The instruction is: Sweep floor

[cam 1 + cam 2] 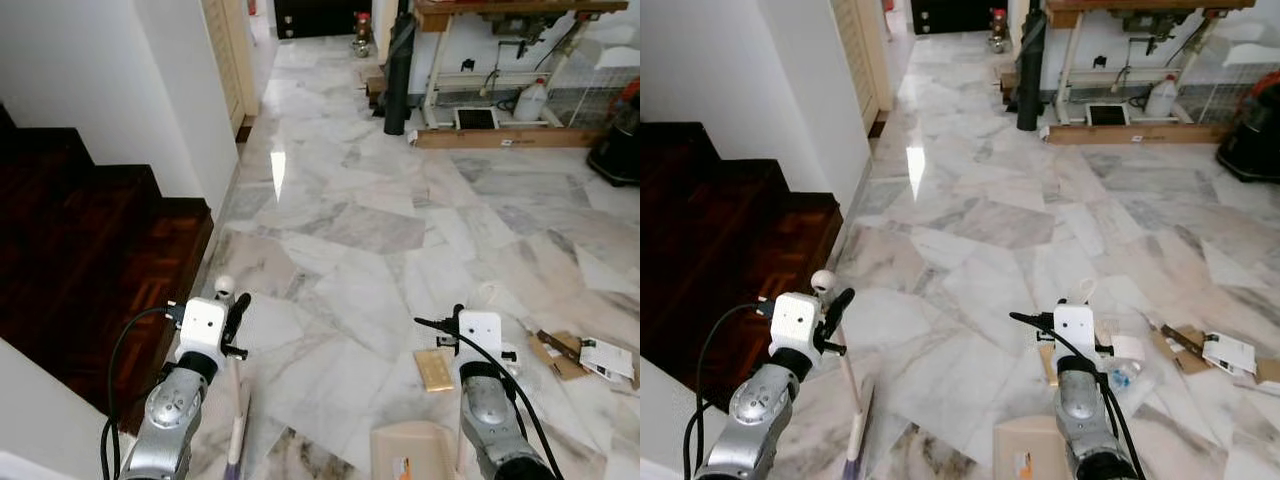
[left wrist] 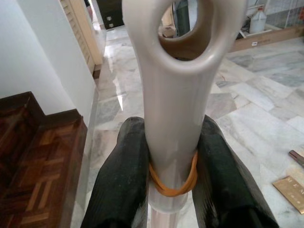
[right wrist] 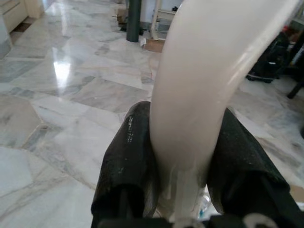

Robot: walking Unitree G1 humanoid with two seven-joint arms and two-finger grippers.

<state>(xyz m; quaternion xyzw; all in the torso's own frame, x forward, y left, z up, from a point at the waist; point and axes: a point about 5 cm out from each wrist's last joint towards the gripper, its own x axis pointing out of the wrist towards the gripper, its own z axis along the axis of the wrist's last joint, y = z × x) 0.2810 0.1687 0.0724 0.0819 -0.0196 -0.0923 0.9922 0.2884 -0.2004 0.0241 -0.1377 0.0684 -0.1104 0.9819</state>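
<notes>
Left eye view: glossy grey-veined marble floor (image 1: 360,230), dark parquet wooden stairs (image 1: 90,250) at left, cardboard scraps (image 1: 560,352) at right. Left gripper (image 2: 172,190) clamps the grey plastic broom handle (image 2: 175,118); right gripper (image 3: 186,183) clamps the cream plastic dustpan handle (image 3: 204,85), beige dustpan (image 1: 412,448) on the floor.

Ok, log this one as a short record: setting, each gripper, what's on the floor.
setting: marble floor, dark wooden stairs on the robot's left
left gripper: shut on broom handle top
right gripper: shut on dustpan handle
litter: cardboard scraps, paper, gold card near the right arm
far end: black roll, white jug, table
</notes>
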